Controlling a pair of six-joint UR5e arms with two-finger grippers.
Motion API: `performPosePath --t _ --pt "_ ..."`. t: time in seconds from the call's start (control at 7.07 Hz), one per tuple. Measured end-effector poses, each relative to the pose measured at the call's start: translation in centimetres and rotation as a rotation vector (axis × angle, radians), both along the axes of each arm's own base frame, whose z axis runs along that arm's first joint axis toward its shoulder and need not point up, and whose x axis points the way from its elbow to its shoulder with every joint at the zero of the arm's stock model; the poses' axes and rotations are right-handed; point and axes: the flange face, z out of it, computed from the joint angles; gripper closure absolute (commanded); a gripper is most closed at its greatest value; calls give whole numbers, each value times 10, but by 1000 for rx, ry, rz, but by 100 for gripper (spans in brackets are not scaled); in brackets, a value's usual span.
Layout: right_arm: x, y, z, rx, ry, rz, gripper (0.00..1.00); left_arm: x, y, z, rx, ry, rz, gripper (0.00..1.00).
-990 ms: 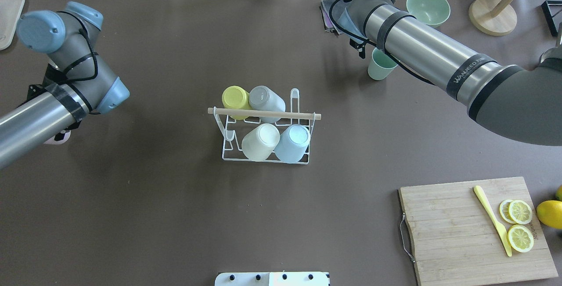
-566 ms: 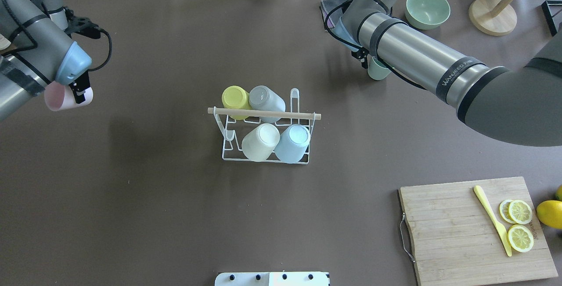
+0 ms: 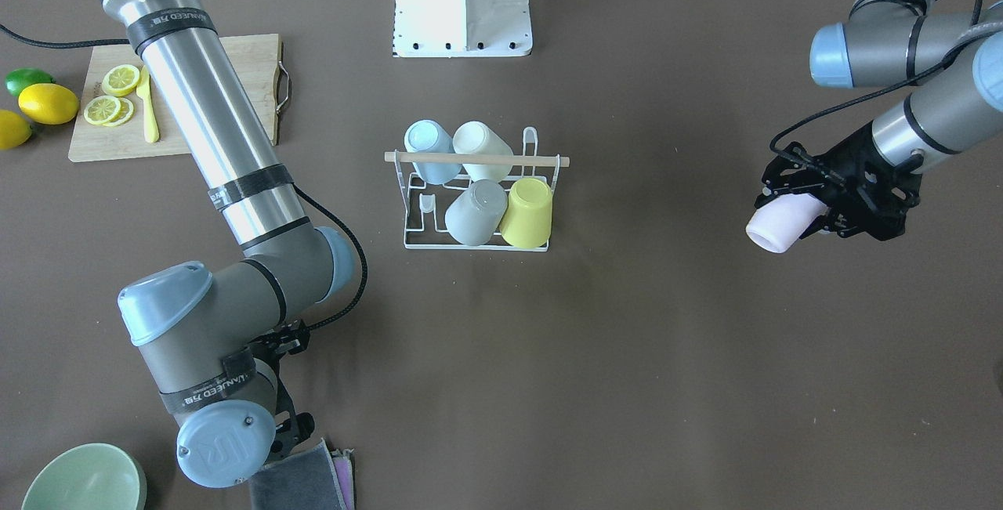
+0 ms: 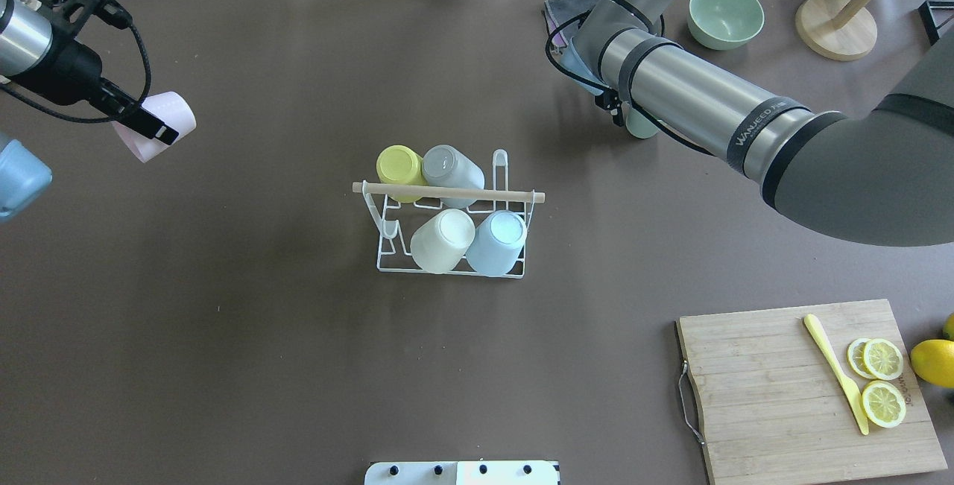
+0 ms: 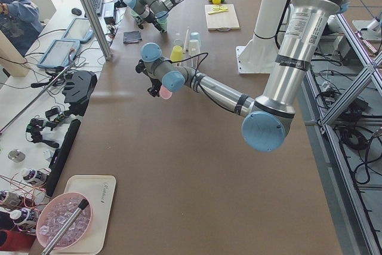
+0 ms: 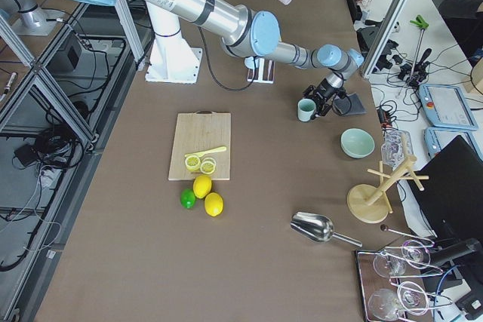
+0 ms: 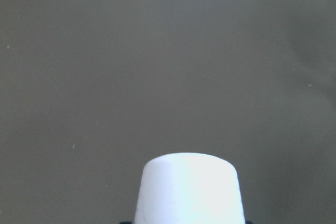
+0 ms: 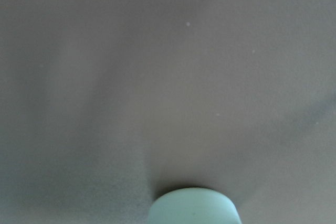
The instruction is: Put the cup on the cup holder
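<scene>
Robotics lab; aluminium framing (image 5: 91, 13), tablets (image 5: 58, 53) and loose cables (image 5: 352, 138) flank the table (image 5: 179, 165).

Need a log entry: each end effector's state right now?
Left end effector: closed on pink cup.
Right end effector: by green cup, cannot tell.

Pink cup (image 4: 177, 111); mint cup (image 6: 306, 111); white cup holder (image 4: 477, 194); brown table (image 4: 298, 358).

Bright, even light from above falls on the matte brown worktop (image 4: 261, 366), so shadows are faint and soft-edged. Both wrist views are blurry: the pink cup (image 7: 189, 190) is washed out almost white, the green cup (image 8: 193, 208) out of focus.
</scene>
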Motion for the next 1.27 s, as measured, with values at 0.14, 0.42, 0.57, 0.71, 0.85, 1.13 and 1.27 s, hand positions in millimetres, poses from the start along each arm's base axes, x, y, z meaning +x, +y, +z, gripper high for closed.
performPosePath --t 0.14,0.42,0.57,0.71,0.85,1.13,1.27 --pt "0 1 2 -3 4 -1 0 12 33 -10 129 85 -89 64" --pt "0 0 -1 -5 4 -10 0 52 106 -38 349 290 -331 64" --pt "1 -1 -7 -5 2 -21 0 61 133 -55 411 392 -430 64" --pt "2 -2 -13 -1 -5 -29 0 70 157 -69 451 488 -506 63" --pt "1 -3 -18 7 -14 -40 0 84 178 -79 463 555 -566 62" --pt "3 -6 -23 25 -32 -57 0 120 210 -101 449 618 -685 62" --pt "4 -7 -25 33 -37 -62 0 140 225 -111 444 627 -736 63"
